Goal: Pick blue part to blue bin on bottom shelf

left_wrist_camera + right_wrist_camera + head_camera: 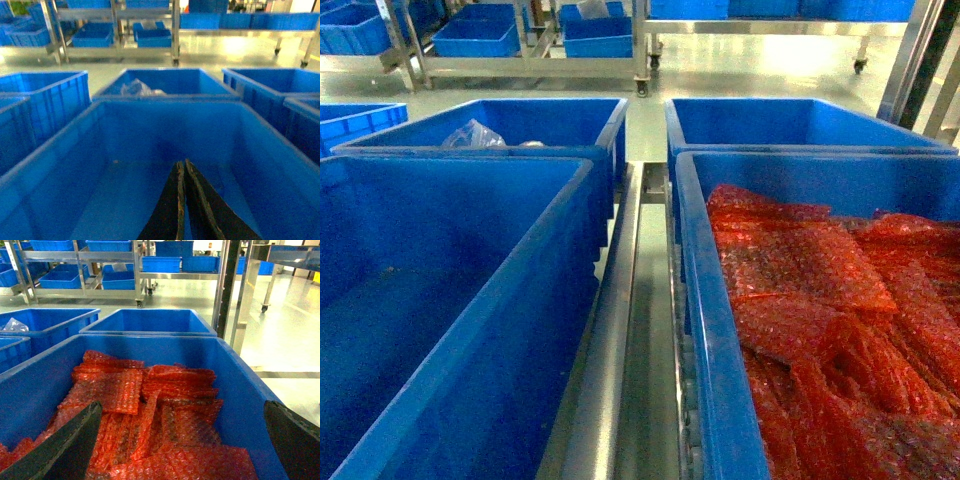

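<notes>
Beside the empty blue bin (pixel 440 300), a bin (pixel 240 385) of red bubble-wrap bags (pixel 150 415) lies under the wide-spread right gripper (pixel 185 440), while the left gripper (pixel 182 200) hangs pressed together, holding nothing.

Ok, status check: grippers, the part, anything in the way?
Left gripper shut, empty, over empty near-left bin. Right gripper open above red bubble-wrap bags in near-right bin. No blue part visible. Nothing blocking.
</notes>
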Available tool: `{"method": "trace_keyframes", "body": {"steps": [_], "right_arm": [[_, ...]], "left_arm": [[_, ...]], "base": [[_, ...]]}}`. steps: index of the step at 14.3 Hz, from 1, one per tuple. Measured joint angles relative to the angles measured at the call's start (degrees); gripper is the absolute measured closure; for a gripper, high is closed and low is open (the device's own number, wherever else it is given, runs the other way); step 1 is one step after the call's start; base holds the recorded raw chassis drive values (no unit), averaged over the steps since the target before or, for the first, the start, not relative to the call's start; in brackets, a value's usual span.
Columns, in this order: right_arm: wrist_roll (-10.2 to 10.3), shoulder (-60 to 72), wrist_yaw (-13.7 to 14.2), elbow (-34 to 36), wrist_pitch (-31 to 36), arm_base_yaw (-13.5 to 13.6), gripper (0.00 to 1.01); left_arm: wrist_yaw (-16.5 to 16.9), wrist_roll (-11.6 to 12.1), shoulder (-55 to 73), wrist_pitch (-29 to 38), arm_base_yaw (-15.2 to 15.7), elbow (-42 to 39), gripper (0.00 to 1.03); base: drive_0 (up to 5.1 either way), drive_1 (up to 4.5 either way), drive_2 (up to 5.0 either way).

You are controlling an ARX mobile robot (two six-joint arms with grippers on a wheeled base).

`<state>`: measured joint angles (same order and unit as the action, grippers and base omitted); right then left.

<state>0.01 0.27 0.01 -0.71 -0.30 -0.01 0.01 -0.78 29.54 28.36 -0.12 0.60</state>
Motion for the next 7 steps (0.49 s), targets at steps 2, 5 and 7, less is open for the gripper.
{"method": "trace_keyframes", "body": {"steps": [2,5,7], "right_arm": [[0.0,0.0,0.0,0.0,0.0,0.0,0.03],[0.0,0.0,0.0,0.0,0.0,0.0,0.03],[0.0,0.0,0.0,0.0,0.0,0.0,0.03]], "left_arm": [[0.0,0.0,-4.3,-3.5,0.0,0.0,1.01],[0.0,0.0,-8.7,-7.6,0.0,0.0,1.01],[0.0,0.0,-11.5,-10.4,0.0,0.0,1.01]], "base": [[0.0,0.0,0.0],[0.0,0.0,0.0],[0.0,0.0,0.0]]}}
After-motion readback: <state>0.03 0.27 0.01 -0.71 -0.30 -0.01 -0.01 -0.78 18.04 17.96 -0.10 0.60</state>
